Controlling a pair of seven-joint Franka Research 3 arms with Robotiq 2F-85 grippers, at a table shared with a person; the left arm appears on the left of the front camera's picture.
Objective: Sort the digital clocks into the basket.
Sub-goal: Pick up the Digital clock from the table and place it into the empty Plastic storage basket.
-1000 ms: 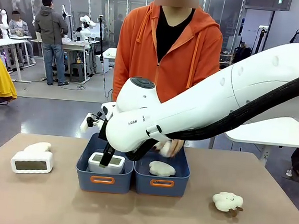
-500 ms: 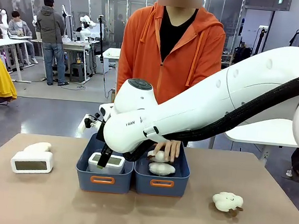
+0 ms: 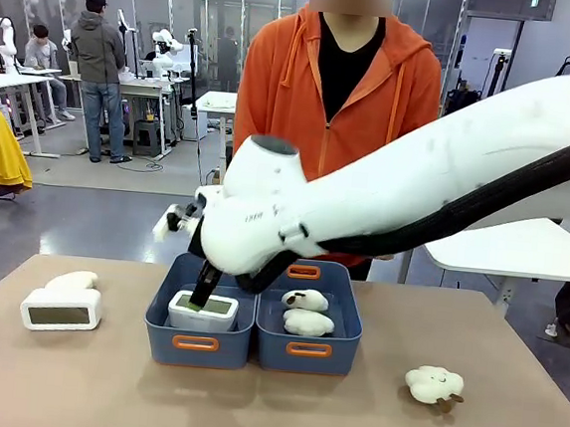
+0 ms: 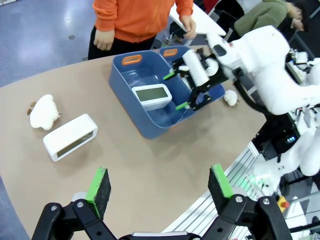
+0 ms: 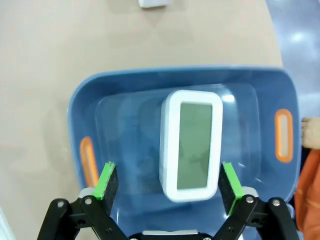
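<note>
One digital clock (image 3: pixel 203 309) lies face up in the left blue basket (image 3: pixel 162 341), screen (image 5: pixel 192 145) upward. My right gripper (image 5: pixel 167 182) hangs open just over it, a green pad off each side of the clock and neither touching; one finger (image 3: pixel 202 288) shows from the front. The other digital clock (image 3: pixel 60 309) stands on the table at the far left. My left gripper (image 4: pixel 159 183) is open and holds nothing, high above the table's near edge, looking down on that clock (image 4: pixel 70 136) and the basket (image 4: pixel 155 129).
A second blue basket (image 3: pixel 335 352) beside the first holds two cream plush toys (image 3: pixel 308 322). Another plush (image 3: pixel 71 280) lies behind the left clock and one (image 3: pixel 434 384) sits on the table at the right. A person in an orange hoodie (image 3: pixel 275 103) stands behind the baskets.
The person's hand laid a second plush in the right basket and drew back. My right arm has lifted a little over the clock in the left basket, its gripper staying open.
</note>
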